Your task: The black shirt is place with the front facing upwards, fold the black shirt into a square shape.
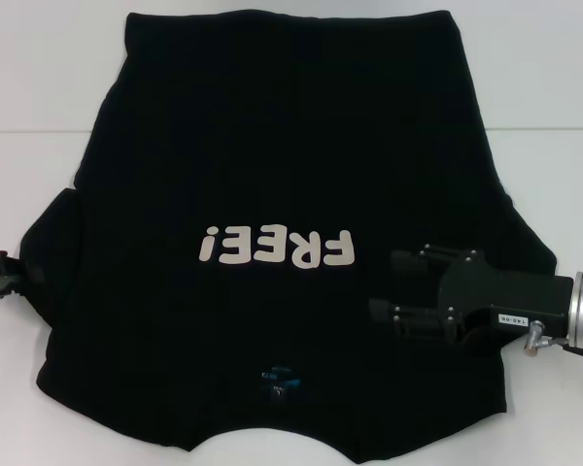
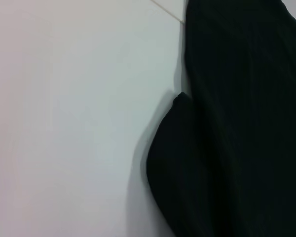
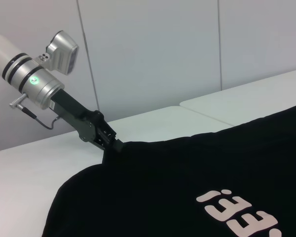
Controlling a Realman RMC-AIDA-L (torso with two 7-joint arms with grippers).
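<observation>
White bench (image 1: 39,68): the flat surface carrying everything, with a thin seam running across it beyond the garment.

Black shirt (image 1: 272,165): spread flat on the bench, front up, covering most of the head view. Its collar lies at the near edge, toward the robot, and its hem at the far edge. Both sleeves appear drawn in toward the body of the garment.

Cream letters "FREE!" (image 1: 274,247): printed across the chest, reading upside down in the head view.

Right gripper (image 1: 384,284): hovers above the right side of the shirt, just beside the lettering, pointing toward the garment's middle. Its fingers (image 1: 416,258) stand apart, released, with nothing between them.

Left gripper (image 3: 116,144): at the shirt's left sleeve edge. The right wrist view shows its tip meeting the cloth, and the fingers appear clenched on the fabric; the head view shows only a small dark part at the picture's border.

Blue neck label (image 1: 277,377): small, inside the collar near the front edge.
</observation>
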